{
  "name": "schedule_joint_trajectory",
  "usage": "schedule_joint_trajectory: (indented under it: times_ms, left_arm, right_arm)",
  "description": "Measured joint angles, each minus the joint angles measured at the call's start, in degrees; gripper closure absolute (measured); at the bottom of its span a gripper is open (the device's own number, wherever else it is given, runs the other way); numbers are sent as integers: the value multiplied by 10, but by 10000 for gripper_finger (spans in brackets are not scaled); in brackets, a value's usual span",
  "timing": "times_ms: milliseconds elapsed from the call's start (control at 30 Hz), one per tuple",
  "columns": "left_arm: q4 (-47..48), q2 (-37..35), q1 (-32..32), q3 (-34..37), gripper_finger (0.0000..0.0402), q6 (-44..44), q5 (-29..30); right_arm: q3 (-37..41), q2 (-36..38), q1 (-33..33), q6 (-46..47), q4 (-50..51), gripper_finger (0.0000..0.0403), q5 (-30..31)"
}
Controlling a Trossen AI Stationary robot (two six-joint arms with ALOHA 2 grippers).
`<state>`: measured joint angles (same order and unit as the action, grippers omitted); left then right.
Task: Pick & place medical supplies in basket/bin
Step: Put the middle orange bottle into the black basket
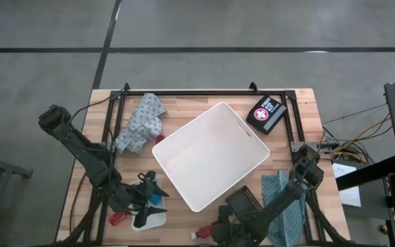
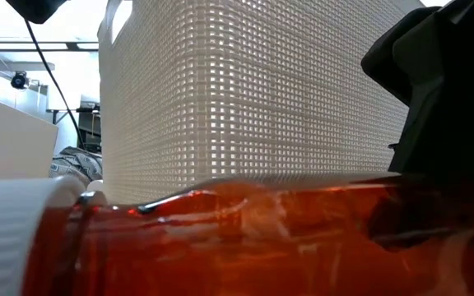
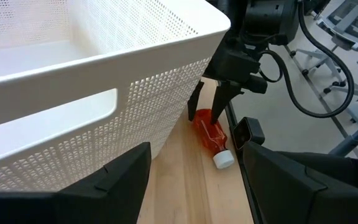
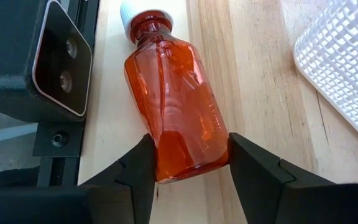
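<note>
White perforated plastic makes up the bin [image 1: 211,156], the largest thing on the wooden bench [image 1: 300,123]; it sits turned at an angle near the middle and looks empty. A patterned cloth [image 1: 140,123] lies bunched toward the far left corner, a second cloth [image 1: 284,202] near the right edge, and a dark case with a red-and-white cross [image 1: 266,113] at the far right corner. At the near edge, just beside the bin's near corner, an orange bottle [image 4: 176,112] with a white cap [image 4: 129,14] lies on its side.

The right gripper [image 4: 188,162] is down over this bottle, its fingers either side of the base and touching it, so the grasp is in hand; whether they grip firmly yet I cannot tell. Next would be a firm squeeze, a lift above the bin's rim, then release inside.

The left gripper [image 3: 191,177] waits at the near left with fingers apart, holding nothing. Small items beneath it, one with red, are hard to make out, and the low view is blocked by bottle and bin wall.
</note>
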<state>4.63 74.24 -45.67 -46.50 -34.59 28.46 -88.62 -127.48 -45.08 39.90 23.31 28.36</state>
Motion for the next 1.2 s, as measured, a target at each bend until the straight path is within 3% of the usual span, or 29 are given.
schedule_joint_trajectory:
  times_ms: [533, 967, 1200]
  left_arm:
    - [0, 0, 0, 0, 141, 0, 0]
    - [10, 0, 0, 0, 141, 0, 0]
    - [17, 0, 0, 0, 140, 0, 0]
  right_arm:
    - [0, 73, -9, 18, 50, 235, 16]
    - [0, 196, -42, 281, 282, 234, -42]
    - [2, 217, -101, 479, 412, 234, -23]
